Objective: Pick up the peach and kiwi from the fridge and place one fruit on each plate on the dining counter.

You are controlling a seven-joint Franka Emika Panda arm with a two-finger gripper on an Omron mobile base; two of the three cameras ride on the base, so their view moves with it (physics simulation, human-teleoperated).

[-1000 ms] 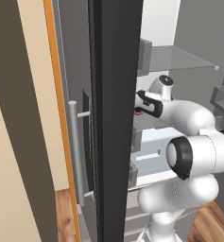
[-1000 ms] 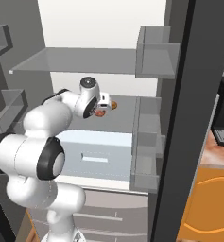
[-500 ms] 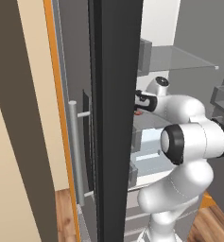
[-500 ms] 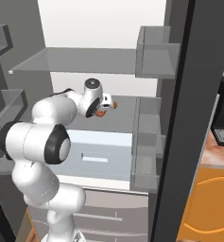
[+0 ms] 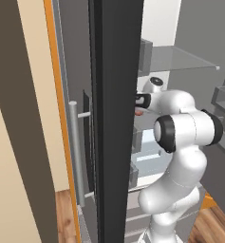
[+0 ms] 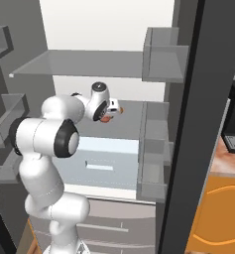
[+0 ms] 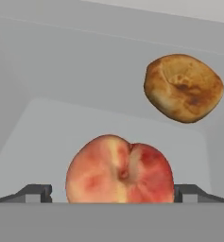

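Note:
The peach point(image 7: 120, 170), reddish-pink with an orange tinge, lies on a pale grey shelf inside the fridge point(image 6: 89, 64). My gripper point(image 7: 113, 194) is open, one dark fingertip point(image 7: 38, 193) on each side of the fruit and the jaws set wider than it. From the right base view the gripper point(image 6: 112, 111) reaches in over the shelf with the peach point(image 6: 105, 119) just under it. In the left base view the gripper point(image 5: 140, 101) is partly hidden behind the dark door point(image 5: 116, 118). The kiwi and the plates are out of view.
A flatter orange-brown round item point(image 7: 183, 88) lies behind the peach to the right. Grey door bins point(image 6: 156, 158) stand right of the arm, a white drawer point(image 6: 99, 161) below it. The door's steel handle point(image 5: 76, 156) is at left. An orange cabinet point(image 6: 218, 213) with a pinkish top stands far right.
The elbow and forearm have swung up and in toward the fridge while the hand stayed at the peach. The jaws have stayed open.

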